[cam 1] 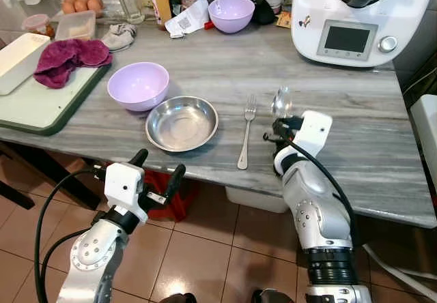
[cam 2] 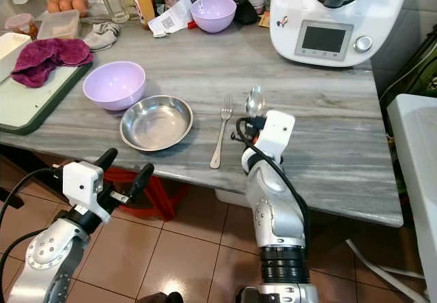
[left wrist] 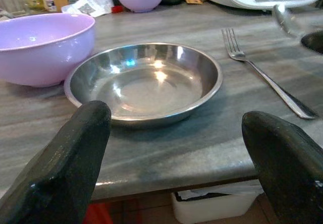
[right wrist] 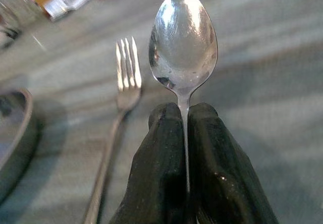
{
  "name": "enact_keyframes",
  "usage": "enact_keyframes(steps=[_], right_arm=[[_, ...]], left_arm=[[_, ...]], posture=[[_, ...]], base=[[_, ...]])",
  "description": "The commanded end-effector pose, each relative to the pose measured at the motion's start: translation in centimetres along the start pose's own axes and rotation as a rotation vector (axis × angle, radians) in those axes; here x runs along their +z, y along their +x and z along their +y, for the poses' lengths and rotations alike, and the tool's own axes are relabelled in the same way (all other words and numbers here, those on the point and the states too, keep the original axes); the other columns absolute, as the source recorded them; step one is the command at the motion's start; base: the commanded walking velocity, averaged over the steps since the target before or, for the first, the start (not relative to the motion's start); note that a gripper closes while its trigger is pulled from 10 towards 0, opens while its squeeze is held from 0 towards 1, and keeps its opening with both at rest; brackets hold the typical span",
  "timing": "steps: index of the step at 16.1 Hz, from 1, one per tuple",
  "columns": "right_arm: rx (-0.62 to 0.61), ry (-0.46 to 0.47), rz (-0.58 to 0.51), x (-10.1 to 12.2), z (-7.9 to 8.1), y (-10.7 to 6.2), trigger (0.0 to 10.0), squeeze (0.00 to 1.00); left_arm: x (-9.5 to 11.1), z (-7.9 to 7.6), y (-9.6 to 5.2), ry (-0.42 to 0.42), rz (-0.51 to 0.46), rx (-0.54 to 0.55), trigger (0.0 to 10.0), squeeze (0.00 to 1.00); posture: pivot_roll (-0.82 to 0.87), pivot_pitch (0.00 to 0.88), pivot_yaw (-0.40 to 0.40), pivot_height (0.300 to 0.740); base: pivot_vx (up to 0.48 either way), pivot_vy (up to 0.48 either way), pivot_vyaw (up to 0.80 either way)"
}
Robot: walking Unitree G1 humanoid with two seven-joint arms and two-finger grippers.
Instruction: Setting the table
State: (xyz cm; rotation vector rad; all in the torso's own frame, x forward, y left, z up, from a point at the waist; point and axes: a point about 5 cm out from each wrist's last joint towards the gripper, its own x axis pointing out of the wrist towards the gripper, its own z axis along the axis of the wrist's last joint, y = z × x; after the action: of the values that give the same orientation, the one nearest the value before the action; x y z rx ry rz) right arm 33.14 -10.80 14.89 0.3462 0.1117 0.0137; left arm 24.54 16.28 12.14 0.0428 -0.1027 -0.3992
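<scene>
— What sits at the far left of the table (cam 1: 382, 153)?

— A white tray (cam 1: 19, 57) and a purple cloth (cam 1: 68, 59) on a green board (cam 1: 48, 105). Just beside the board stands a lilac bowl (cam 1: 138, 84), and touching it at the near right, a shallow steel dish (cam 1: 181, 122).

— And the left gripper (cam 1: 158, 170)?

— It hangs above table height, just in front of the front edge, over the tiled floor, its two black fingers (left wrist: 65, 168) spread wide with nothing between them. Its wrist view looks straight at the dish.

— What comes next, moving right?

— A fork (cam 1: 246, 131) lies flat on the table just right of the dish, tines pointing away from the robot, handle near the edge.

— Where is the spoon (right wrist: 183, 37)?

— Just right of the fork, off the table surface, held nearly level with its bowl pointing away from the robot. The right gripper (right wrist: 184, 115) pinches its thin handle, the fingers pressed together around it.

— Anything further back?

— A second lilac bowl (cam 1: 231, 13) among bottles and packets at the rear, and a white kitchen machine (cam 1: 348, 23) at the back right.
</scene>
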Motion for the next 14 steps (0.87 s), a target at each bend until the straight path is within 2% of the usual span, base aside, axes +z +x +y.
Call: enact_keyframes(steps=[1,5,8,14], right_arm=[[0.003,0.022,0.020,0.0,0.3,0.2,10.0,0.00],[-0.025,0.056,0.066,-0.6,0.2,0.7,10.0,0.00],[-0.022,0.092,0.084,-0.6,1.0,1.5,10.0,0.00],[-0.038,0.106,0.070,-0.2,1.7,2.3,10.0,0.00]], left_arm=[[-0.1,0.3,-0.4,0.004,0.015,-0.001,10.0,0.00],[-0.1,0.1,-0.2,-0.001,0.016,-0.014,10.0,0.00],[0.0,0.0,0.1,-0.004,0.014,-0.022,10.0,0.00],[0.0,-0.1,0.0,-0.007,0.016,-0.033,10.0,0.00]], posture=[[-0.08,0.202,0.049,0.740],[-0.08,0.202,0.049,0.740],[-0.08,0.200,0.054,0.740],[-0.07,0.203,0.057,0.740]], base=[[0.000,0.000,0.00],[0.000,0.000,0.00],[0.000,0.000,0.00],[0.000,0.000,0.00]])
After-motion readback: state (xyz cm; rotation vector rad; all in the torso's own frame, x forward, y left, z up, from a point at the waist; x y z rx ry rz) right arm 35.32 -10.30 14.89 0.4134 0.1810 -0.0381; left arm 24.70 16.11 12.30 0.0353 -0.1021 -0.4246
